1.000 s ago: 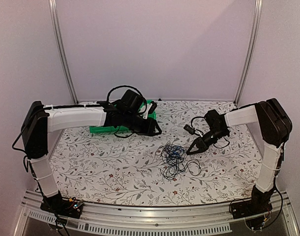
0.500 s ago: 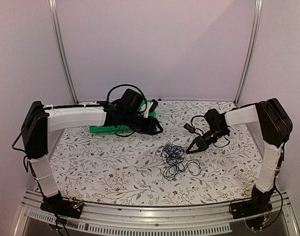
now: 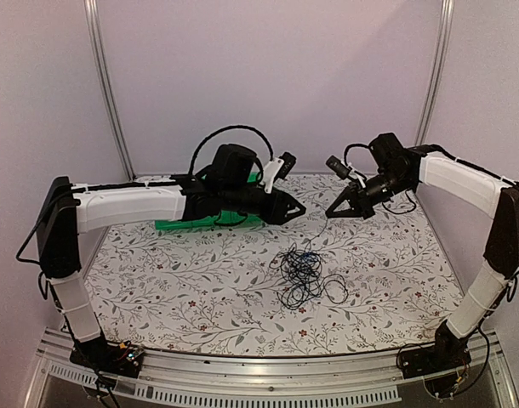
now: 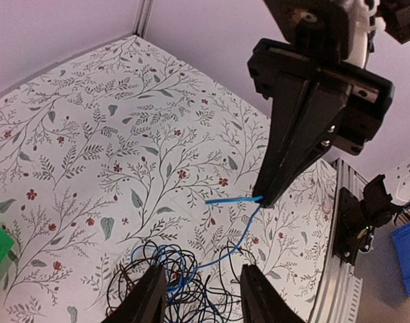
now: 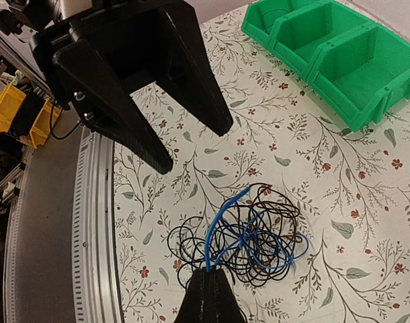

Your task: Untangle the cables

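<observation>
— One strand is lifted: the right fingers (image 5: 206,299) pinch the blue cable (image 5: 208,245) above the cables (image 3: 306,274), which are heaped mid-way across the counter (image 3: 157,289), nearer its near edge.
— And the left fingers (image 5: 195,81)?
— Spread, empty, hovering close. Next, I'd judge, they should take hold of the blue cable by the right fingers.

Both arms stretch over the cables (image 3: 306,276). The left gripper (image 3: 295,209) hangs above-left of them, fingers spread; the right gripper (image 3: 331,213), above-right, is clamped on their blue strand (image 4: 247,232).
</observation>
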Tool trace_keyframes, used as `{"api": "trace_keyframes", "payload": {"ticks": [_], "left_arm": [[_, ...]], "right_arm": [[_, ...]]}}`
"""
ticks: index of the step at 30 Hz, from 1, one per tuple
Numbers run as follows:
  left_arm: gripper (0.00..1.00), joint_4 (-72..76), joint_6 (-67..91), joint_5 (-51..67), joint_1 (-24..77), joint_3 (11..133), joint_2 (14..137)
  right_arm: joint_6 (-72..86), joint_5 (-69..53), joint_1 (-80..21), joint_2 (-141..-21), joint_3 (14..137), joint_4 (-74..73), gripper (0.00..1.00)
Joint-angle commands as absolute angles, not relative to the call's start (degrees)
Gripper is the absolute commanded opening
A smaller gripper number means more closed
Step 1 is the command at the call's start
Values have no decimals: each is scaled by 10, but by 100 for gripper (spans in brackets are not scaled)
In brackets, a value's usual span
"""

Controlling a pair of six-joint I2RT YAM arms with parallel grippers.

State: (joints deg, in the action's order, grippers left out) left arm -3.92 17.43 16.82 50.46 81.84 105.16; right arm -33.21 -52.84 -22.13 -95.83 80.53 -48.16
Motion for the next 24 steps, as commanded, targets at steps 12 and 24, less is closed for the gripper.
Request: {"api": "trace_keyframes", "payload": {"ticks": [12, 24], "left_arm": [[36, 19, 120, 236, 548, 966, 1156], [41, 51, 133, 242, 549, 922, 1133]], "right_arm": [[-291, -589, -226, -973, 933, -506, 0], [-256, -595, -222, -953, 933, -487, 0]]}}
